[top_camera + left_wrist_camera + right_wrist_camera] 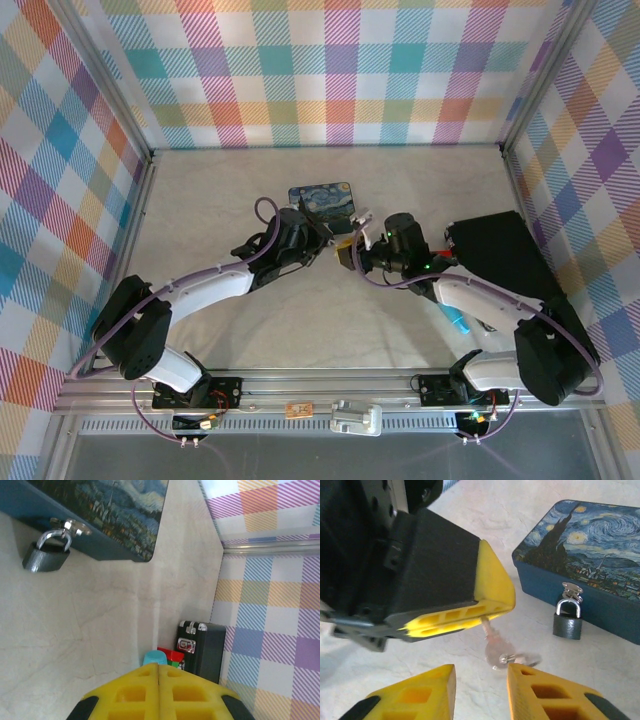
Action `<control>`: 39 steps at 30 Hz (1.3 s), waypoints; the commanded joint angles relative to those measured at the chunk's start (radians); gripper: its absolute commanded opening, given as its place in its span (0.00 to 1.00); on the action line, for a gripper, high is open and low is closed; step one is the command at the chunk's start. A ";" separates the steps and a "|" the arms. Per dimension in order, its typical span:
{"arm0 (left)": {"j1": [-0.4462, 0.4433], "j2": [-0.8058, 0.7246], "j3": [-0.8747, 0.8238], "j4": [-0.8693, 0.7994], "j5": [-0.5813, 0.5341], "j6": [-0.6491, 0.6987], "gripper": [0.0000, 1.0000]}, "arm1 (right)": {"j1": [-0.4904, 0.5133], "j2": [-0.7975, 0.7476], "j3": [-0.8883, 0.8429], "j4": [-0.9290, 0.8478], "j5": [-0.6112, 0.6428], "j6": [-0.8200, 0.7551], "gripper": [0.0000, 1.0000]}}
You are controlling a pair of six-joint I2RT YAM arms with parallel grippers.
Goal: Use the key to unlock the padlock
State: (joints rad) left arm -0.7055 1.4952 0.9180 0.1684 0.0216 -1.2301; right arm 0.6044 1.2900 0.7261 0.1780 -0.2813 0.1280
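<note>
The tin (592,565) sits near the middle of the bench (250,325), a little toward the far side. The padlock (567,622) hangs by its shackle from the clasp (571,591) on the tin's front wall, with its body low against that wall; I cannot tell whether it rests on the bench. The left gripper (470,617) is pinched tight on the key (495,650). The blade is caught between its yellow pads, and the round head and a small ring (512,657) stick out well above the surface. The right gripper (480,672) faces it with its jaws parted to a moderate gap and holds nothing. One of its fingertips (520,669) is right beside the key ring; I cannot tell whether they touch. A bare strip of bench separates the key from the padlock. From above, the two grippers meet just in front of the tin's near edge. The bench lies bare to the left of the tin as far as the checked wall (70,200), and bare again beyond the tin up to the back wall. On the right there is less room: a black case (495,250) sits close to the right wall, and a light-blue pen (457,322) lies beside the right forearm. A metal rail (330,380) runs along the near edge between the arm bases.
</note>
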 commanded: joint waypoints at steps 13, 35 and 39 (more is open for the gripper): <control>0.094 -0.029 -0.069 0.510 0.400 0.556 0.00 | -0.162 -0.027 -0.015 0.284 -0.335 0.502 0.46; 0.093 -0.049 -0.119 0.641 0.463 0.568 0.00 | -0.183 0.106 -0.114 0.745 -0.445 0.741 0.31; 0.094 -0.048 -0.125 0.661 0.457 0.555 0.00 | -0.183 0.158 -0.117 0.847 -0.467 0.809 0.28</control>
State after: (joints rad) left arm -0.6163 1.4792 0.8040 0.7593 0.4706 -0.6670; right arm 0.4240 1.4181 0.6106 0.8978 -0.7071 0.8680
